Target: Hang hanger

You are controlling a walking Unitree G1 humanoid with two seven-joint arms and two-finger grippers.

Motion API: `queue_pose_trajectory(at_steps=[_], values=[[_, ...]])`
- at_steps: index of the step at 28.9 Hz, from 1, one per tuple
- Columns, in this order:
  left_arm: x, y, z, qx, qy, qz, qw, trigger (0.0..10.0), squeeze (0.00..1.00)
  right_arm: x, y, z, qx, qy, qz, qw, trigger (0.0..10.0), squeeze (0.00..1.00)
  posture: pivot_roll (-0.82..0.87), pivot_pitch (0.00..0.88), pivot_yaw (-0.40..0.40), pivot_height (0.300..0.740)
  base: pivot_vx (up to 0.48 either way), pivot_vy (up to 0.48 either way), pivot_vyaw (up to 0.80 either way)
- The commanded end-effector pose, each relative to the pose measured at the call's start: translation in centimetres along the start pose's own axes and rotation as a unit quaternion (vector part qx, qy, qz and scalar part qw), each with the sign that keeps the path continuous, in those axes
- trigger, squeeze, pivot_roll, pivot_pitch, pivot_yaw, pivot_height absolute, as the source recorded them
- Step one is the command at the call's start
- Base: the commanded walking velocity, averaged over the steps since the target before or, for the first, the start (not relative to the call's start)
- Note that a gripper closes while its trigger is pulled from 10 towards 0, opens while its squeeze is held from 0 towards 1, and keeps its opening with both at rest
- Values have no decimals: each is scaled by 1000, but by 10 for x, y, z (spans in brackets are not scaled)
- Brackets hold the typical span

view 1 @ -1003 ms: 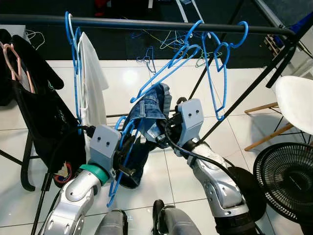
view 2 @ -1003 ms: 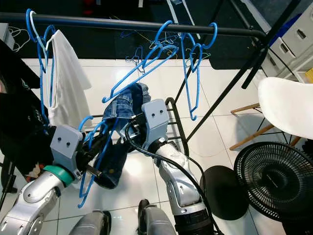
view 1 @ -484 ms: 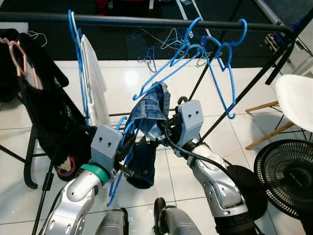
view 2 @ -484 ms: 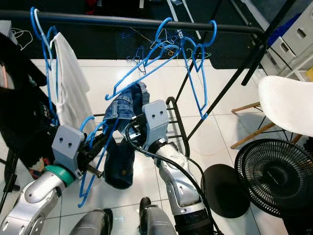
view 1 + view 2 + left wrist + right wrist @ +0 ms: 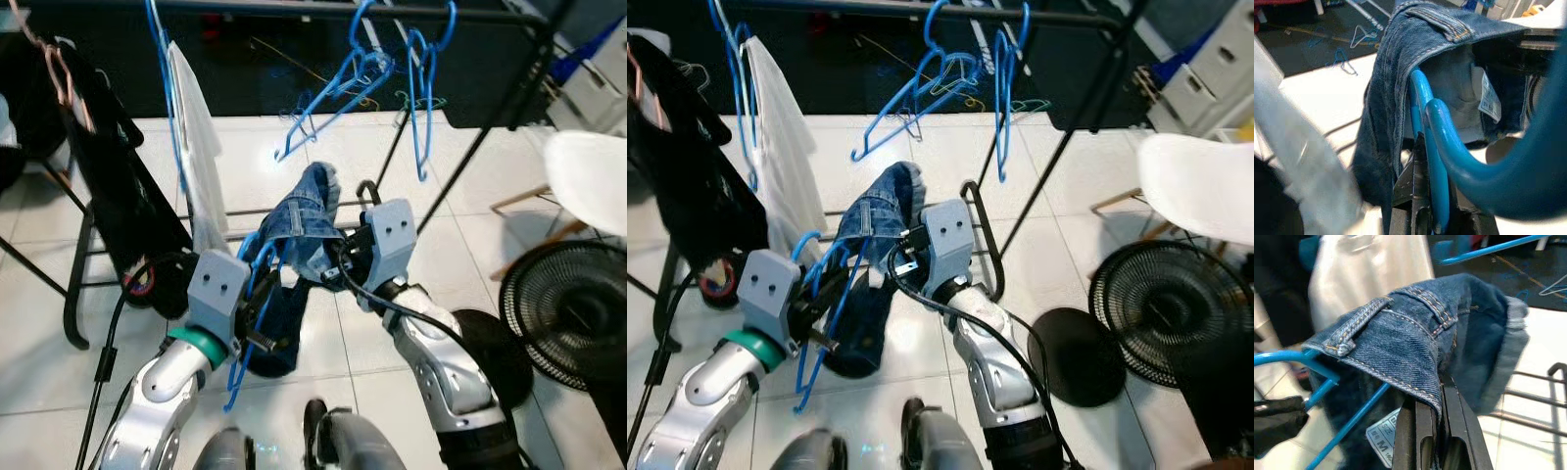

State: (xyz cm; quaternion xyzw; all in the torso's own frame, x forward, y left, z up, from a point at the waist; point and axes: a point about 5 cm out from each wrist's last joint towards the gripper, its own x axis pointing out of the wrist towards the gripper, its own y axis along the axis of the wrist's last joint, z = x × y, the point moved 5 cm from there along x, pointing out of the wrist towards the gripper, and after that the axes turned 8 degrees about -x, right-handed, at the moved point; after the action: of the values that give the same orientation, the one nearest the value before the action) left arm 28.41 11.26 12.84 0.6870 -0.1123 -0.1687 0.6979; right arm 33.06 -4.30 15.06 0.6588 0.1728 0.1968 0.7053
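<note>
Blue hanger (image 5: 257,294), clenched in left tool (image 5: 263,315); jeans (image 5: 299,230) draped over it, waistband gripped by right tool (image 5: 331,266).

Home laundry corner: clothes rack (image 5: 294,8) (hangers (image 5: 338,88)), white tiles (image 5: 39,372), fan (image 5: 573,313).

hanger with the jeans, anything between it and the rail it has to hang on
The left gripper holds the blue hanger with the jeans draped on it, well below the rail. Empty blue hangers dangle from the rail directly above it, with a white garment to their left. The open stretch between them looks usable.
</note>
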Motion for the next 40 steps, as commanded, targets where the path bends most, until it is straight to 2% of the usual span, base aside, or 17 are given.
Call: queue_pose_trajectory(at_steps=[1,8,33,40], values=[[-2,1,-4,-1,8,7,1000,10000,0,-2,-5,2,2,-4,-5,1000,0,0,70,97,-40,733,-405,0,0],[-1,2,-4,0,8,8,1000,10000,0,-1,-3,2,1,-3,-2,1000,0,0,71,93,-40,733,-395,0,0],[1,3,-2,1,5,11,1000,10000,0,3,2,1,1,0,9,1000,0,0,72,90,-39,733,0,0,0],[4,6,-3,2,8,15,1000,10000,0,6,13,1,-5,2,23,1000,0,0,72,91,-37,733,0,0,0]])
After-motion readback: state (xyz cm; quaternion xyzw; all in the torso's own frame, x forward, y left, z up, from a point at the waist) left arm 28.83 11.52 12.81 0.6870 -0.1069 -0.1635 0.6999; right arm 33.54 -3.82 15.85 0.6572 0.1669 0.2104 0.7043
